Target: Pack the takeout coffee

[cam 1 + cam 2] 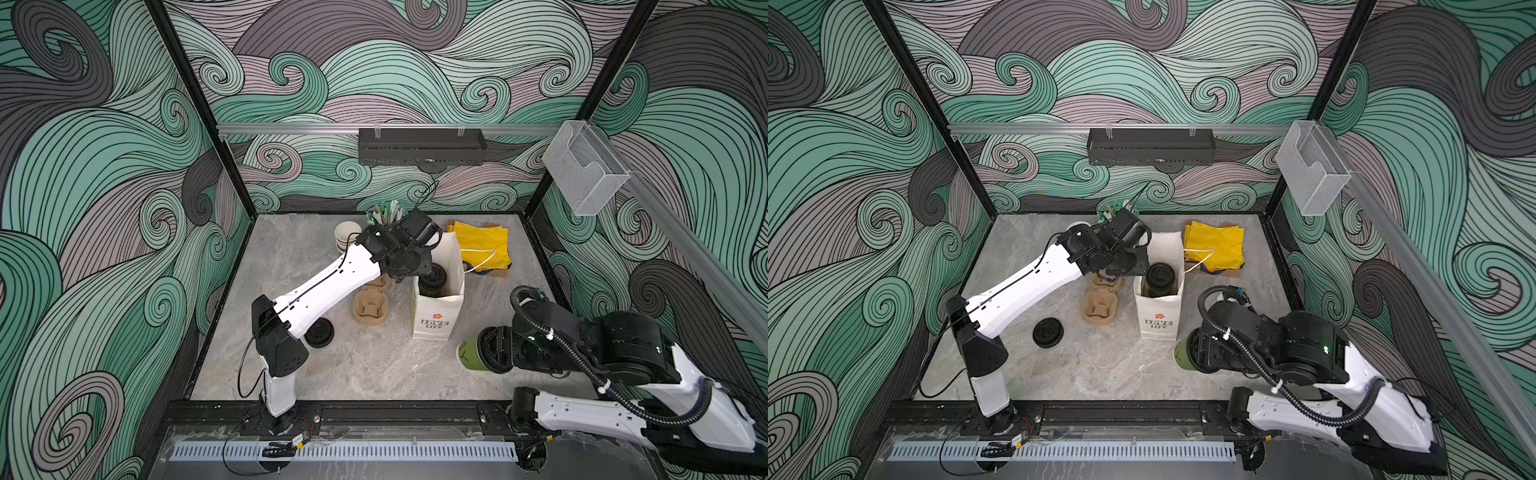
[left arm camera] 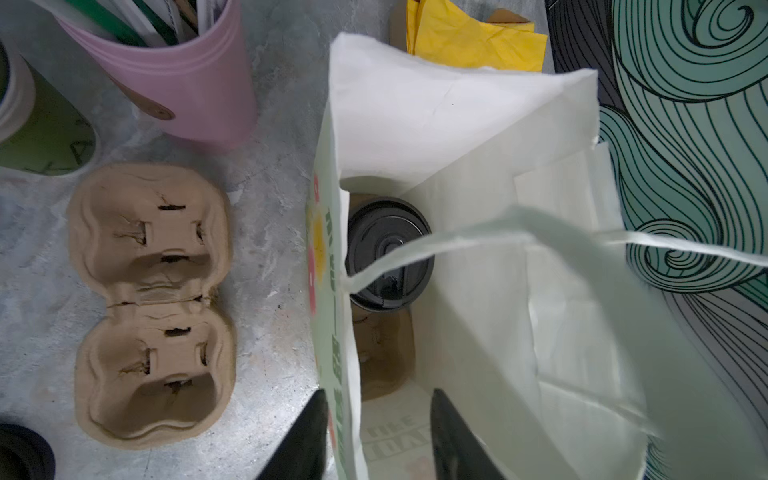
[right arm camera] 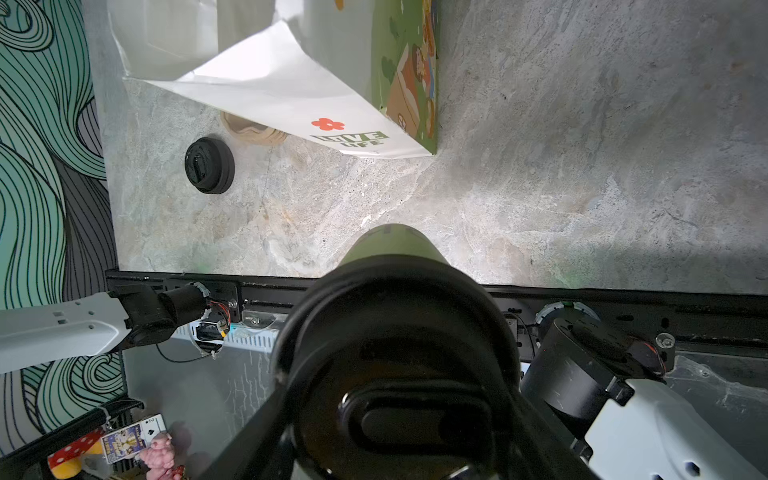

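One takeout coffee cup [image 2: 388, 253], olive green with a black lid, stands inside the white paper bag [image 1: 436, 320] [image 1: 1158, 320] [image 2: 457, 124] in a brown carrier [image 2: 382, 353]; both top views show its lid [image 1: 432, 276] [image 1: 1159, 276]. My left gripper [image 2: 380, 436] [image 1: 409, 274] [image 1: 1133, 272] is open at the bag's mouth, one finger outside the left wall and one inside. At the front right my right gripper [image 3: 399, 432] [image 1: 490, 349] [image 1: 1198, 351] is shut on a second lidded cup [image 3: 390, 245] [image 1: 469, 353] [image 1: 1181, 357], held on its side just above the table.
Left of the bag lie a brown pulp carrier [image 1: 370, 307] [image 2: 153, 299] and a loose black lid [image 1: 319, 332] [image 3: 210, 165]. Behind them stand a pink cup of straws [image 2: 187, 75] and stacked cups [image 1: 347, 235]. Yellow napkins [image 1: 482, 245] lie at the back right.
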Robot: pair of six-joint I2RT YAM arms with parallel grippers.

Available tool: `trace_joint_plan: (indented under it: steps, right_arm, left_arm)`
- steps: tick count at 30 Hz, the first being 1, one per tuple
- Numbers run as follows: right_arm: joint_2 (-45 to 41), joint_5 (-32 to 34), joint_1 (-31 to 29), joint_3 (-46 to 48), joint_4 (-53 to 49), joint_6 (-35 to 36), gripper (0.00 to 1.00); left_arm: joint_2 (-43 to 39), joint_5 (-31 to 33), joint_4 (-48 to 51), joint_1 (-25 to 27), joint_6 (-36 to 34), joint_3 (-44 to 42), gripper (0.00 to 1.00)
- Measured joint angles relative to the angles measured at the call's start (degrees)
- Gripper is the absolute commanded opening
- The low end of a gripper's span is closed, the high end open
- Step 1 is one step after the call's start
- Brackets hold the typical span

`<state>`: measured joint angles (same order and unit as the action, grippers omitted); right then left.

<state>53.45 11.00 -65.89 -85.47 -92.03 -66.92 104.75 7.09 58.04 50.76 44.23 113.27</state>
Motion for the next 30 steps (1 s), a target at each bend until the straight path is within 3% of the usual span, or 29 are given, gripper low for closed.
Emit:
trace_joint_plan:
  steps: [3,9,17,24,30]
  right_arm:
    - [1.20,0.15,0.31,-1.97,0.00,0.72,0.63]
    - [5.27,0.70,1.22,-10.03,0.00,3.19,0.63]
    - [12.98,1.01,4.00,-24.57,0.02,8.28,0.63]
    - [22.56,0.70,10.64,-37.44,0.02,14.75,0.64]
    - [30.34,-0.59,15.58,-41.79,0.02,19.21,0.64]
  left_arm:
    - [-2.97,1.29,-1.49,0.00,-0.37,-2.54,0.73]
    - [-8.81,2.19,-3.02,0.00,-1.88,-3.26,0.82]
    - [-15.41,1.90,-3.72,-1.25,-3.54,-4.59,0.84]
    - [-20.48,-0.63,-4.48,-5.70,-4.46,-10.05,0.84]
    - [-24.79,-3.39,-6.80,-9.25,-5.27,-15.47,0.83]
